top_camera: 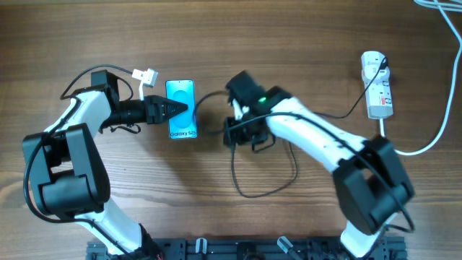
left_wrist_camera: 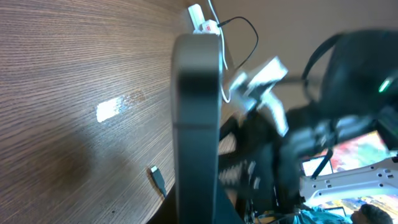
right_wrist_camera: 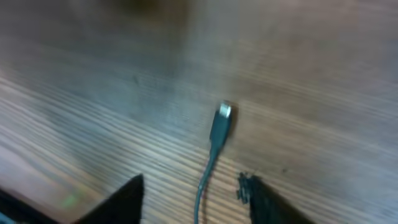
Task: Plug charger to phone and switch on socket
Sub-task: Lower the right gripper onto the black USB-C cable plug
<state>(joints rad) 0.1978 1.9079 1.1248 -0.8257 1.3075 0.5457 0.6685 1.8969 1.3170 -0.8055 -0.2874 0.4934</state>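
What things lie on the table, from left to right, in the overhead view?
Socket → far loop of the thick white lead. The charger is left out: its black cable runs across the middle, from beside the phone to the socket, so it has no single place.

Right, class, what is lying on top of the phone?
The left claw lies across the phone, and its dark tip covers the middle of the turquoise screen. Both ends of the screen show, with text at one. The part beneath the claw cannot be seen.
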